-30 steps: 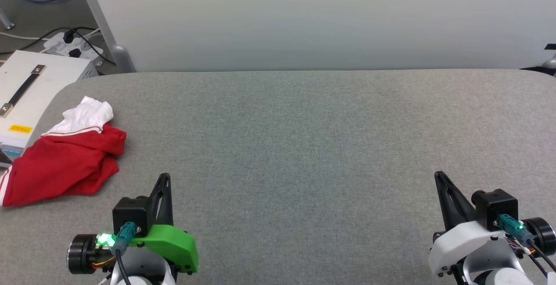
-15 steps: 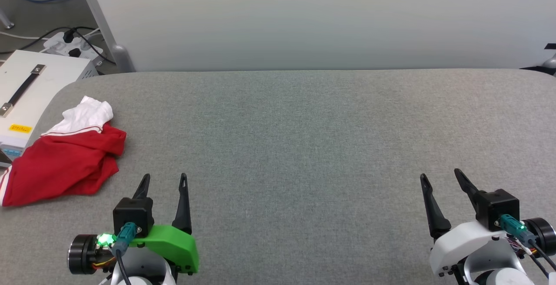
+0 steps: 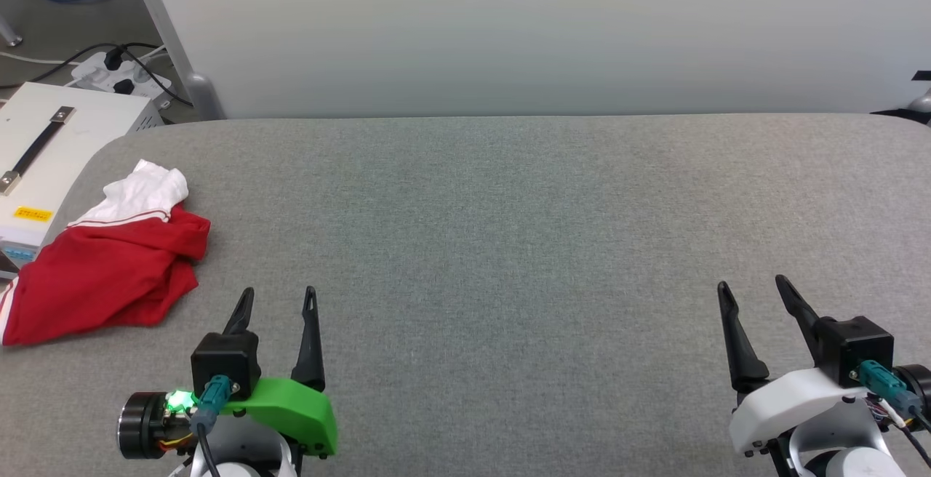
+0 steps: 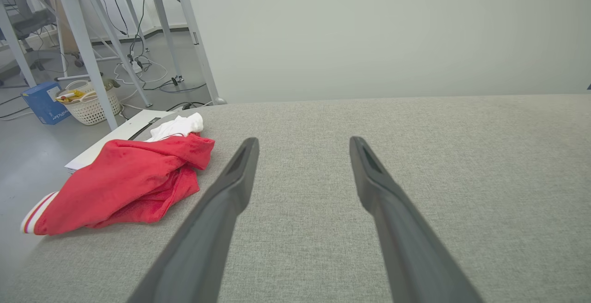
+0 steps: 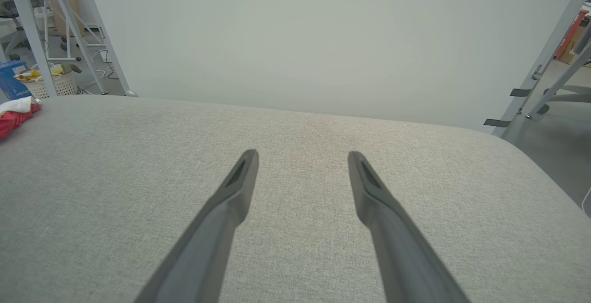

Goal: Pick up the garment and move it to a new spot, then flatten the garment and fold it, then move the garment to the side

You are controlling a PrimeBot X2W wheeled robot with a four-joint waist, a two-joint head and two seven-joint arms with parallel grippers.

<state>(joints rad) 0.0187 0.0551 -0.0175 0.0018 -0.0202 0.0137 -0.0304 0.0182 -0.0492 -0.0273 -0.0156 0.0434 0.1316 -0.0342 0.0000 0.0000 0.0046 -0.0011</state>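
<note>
Now that the left gripper [image 3: 278,291] and the right gripper [image 3: 752,282] have just spread their jaws wide and empty, they look ready to grab the crumpled red-and-white cloth shirt [image 3: 109,273] lying at nine o'clock on the grey fabric table [image 3: 509,208].

L gripper [image 3: 278,291] & R gripper [image 3: 752,282] hung over the near part of the table [image 3: 509,208], well apart, fingers pointing fwd. T-shirt [image 3: 109,273] lay on the table just left of L gripper, slightly ahead of it, at the table's left edge. Equipment case [image 3: 65,135] stood off the table, ahead-left of the T-shirt. Power strip [image 3: 120,73] lay on the floor [image 3: 44,33] farther ahead. Partition wall [image 3: 509,26] stood ahead of both grippers, behind the table's far edge.
</note>
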